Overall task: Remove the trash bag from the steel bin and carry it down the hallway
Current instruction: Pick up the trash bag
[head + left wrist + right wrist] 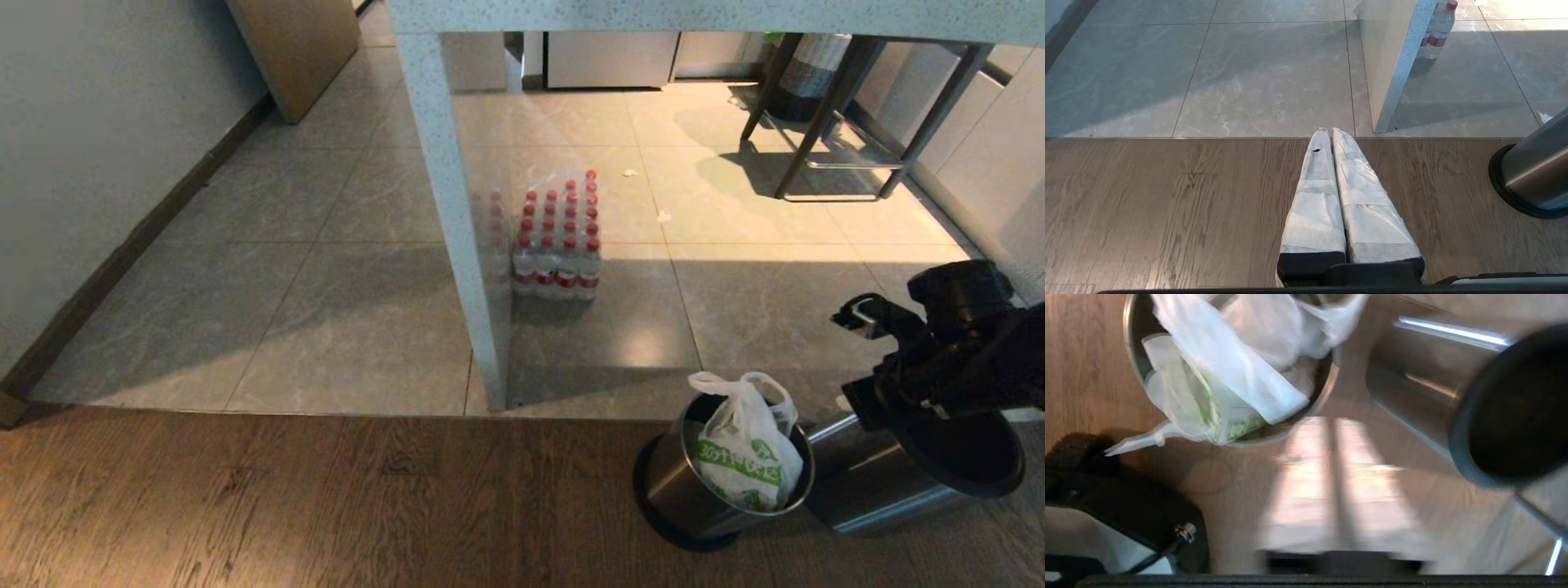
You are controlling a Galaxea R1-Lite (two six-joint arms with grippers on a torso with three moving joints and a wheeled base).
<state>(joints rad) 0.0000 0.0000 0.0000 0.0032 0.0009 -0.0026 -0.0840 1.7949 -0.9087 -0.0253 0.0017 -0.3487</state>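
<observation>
The steel bin (682, 490) stands on the dark wood floor at the lower right, tilted a little. The whitish trash bag (747, 457) with green lettering sits in it, its loop handles sticking up above the rim. From the right wrist view the trash bag (1224, 371) fills the steel bin (1133, 355). My right arm (939, 351) hovers just right of the bin, and my right gripper (1333, 420) hangs over the wood floor beside the bin's rim, apart from the bag. My left gripper (1329, 130) is shut and parked low over the wood floor. The grey-tiled hallway floor (326, 286) begins beyond the wood.
A second steel bin (873, 482) with a black rim (971, 457) stands upright right of the first. A white table leg (457, 220) stands on the tiles next to a pack of red-capped bottles (559, 237). Stool legs (841, 122) are at the back right, a wall on the left.
</observation>
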